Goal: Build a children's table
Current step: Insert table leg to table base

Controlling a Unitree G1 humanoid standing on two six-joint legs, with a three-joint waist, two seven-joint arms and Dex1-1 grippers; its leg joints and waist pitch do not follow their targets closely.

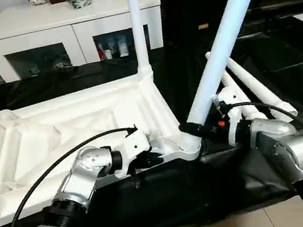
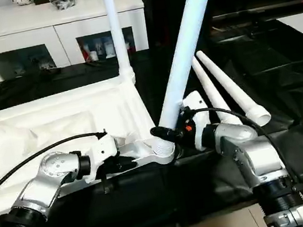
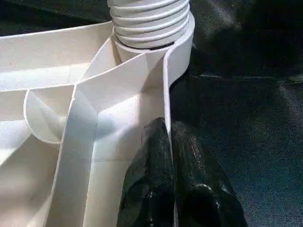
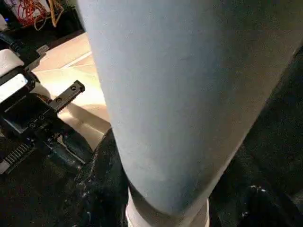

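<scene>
The left end effector (image 3: 168, 156) has its two black fingers pressed together on the thin side wall of the white tabletop (image 1: 56, 135), one finger on each face of the rim, just short of the near corner socket (image 1: 187, 145). The right end effector (image 1: 196, 130) is half spread and clamped around the base of a leaning leg (image 1: 226, 37), right where the tube meets that same socket; its black fingers wrap the tube's lowest part.

The tabletop is smooth white plastic, lying underside up on the black-sheeted table (image 1: 281, 56), with raised ribs crossing its hollow and rounded sockets at the corners. In the left wrist view, the leaning leg's threaded end (image 3: 150, 21) shows as stacked ridges sitting above the socket collar, not fully sunk in.

Four legs can be counted, all long, white, tapered tubes. One stands upright (image 1: 137, 28) in the far corner socket, beyond the left end effector. One is the tilted leg in the right end effector. Two loose legs (image 2: 226, 92) lie side by side on the wrinkled black sheet just past the right end effector, wide ends nearest it.

Far behind stands a white glass-door cabinet (image 1: 66, 23).
</scene>
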